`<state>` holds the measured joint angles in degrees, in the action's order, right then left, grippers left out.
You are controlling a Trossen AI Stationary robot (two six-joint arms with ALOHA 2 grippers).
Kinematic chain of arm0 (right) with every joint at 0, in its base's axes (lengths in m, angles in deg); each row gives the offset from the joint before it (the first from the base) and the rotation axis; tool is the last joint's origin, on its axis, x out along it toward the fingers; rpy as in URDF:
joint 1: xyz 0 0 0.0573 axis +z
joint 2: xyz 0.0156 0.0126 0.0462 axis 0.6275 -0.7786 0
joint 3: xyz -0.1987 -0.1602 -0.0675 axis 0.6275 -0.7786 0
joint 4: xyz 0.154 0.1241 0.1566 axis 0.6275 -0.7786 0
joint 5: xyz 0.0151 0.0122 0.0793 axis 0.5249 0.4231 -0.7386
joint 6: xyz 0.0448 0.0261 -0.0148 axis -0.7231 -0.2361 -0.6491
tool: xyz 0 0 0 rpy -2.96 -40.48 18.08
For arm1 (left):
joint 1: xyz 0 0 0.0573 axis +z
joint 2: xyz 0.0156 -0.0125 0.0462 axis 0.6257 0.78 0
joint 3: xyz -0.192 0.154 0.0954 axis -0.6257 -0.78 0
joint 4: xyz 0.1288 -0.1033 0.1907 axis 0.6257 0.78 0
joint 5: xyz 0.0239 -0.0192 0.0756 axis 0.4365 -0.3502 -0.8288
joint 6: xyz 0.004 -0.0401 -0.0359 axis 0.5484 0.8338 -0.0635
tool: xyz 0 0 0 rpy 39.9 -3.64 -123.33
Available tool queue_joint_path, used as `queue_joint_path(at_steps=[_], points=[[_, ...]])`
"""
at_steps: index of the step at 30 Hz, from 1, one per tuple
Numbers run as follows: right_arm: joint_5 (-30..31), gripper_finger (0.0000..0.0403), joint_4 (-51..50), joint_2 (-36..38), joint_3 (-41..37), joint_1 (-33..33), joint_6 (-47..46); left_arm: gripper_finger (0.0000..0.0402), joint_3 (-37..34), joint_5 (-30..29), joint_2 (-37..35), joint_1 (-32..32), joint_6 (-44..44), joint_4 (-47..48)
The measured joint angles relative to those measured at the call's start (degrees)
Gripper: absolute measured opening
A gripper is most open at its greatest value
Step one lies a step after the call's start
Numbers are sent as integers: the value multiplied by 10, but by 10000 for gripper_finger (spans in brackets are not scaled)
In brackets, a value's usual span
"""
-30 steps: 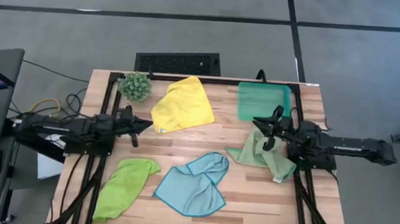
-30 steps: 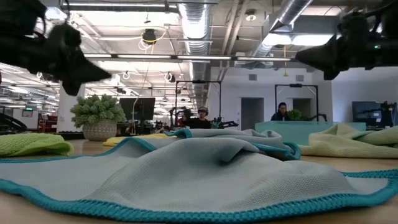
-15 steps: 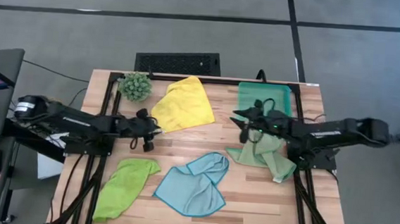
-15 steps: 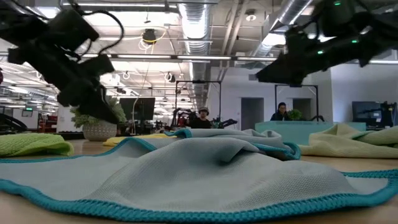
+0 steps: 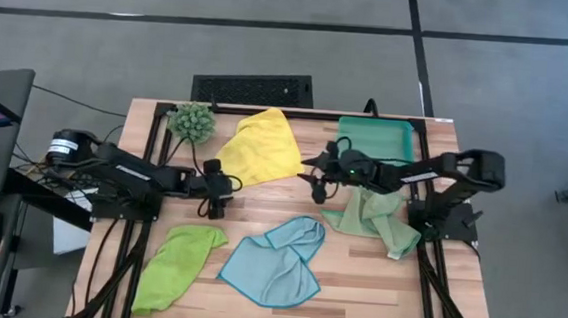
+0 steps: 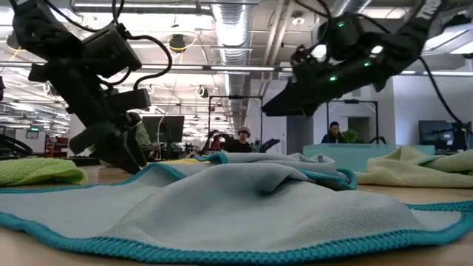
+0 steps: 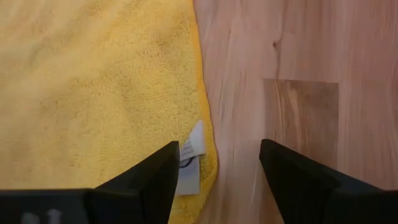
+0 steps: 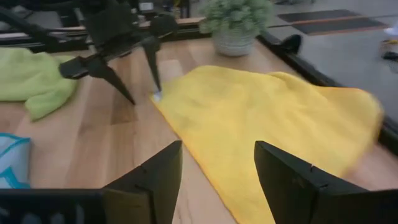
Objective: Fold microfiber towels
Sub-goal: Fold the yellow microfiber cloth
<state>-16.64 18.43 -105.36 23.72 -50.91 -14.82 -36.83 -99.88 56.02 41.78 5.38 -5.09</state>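
Crumpled yellow microfiber towel point(image 5: 260, 148) lies upper centre of the wooden tabletop point(image 5: 356, 274). Left gripper point(image 5: 216, 182), jaws open, straddles its tagged corner; right gripper point(image 5: 320, 172), jaws open, hovers off the opposite edge. Best to pinch the hems only, lift together.

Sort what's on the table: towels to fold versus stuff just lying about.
For the job: yellow towel, blue towel, lime towel, sage towel.

Lying about: teal tray, plant.
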Motion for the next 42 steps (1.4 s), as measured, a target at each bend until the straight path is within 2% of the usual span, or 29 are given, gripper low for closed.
queue_joint_path(at_steps=[3, 8, 12, 15, 18, 23, 25, 42], points=[[-35, 224, -1, -43, 28, -8, 5, 222, 1, 27, -7, 22, 42, 23], [-79, 223, -6, -121, 79, -21, 20, 222, -4, 112, -9, 85, 99, 37], [-97, 224, -13, -172, 111, -35, 59, 211, -9, 111, -9, 103, 114, 37], [-97, 223, -26, -199, 125, -45, 118, 174, -9, 106, -9, 103, 118, 38], [-97, 223, -53, -220, 137, -58, 158, 120, -10, 99, -9, 104, 127, 41], [-104, 223, -141, -231, 169, -79, 176, 31, -10, 95, -9, 104, 129, 42], [-102, 223, -154, -229, 171, -81, 178, 9, -10, 95, -9, 104, 127, 42], [-86, 223, -256, -208, 171, -83, 160, 1, -10, 91, -9, 103, 123, 43]])
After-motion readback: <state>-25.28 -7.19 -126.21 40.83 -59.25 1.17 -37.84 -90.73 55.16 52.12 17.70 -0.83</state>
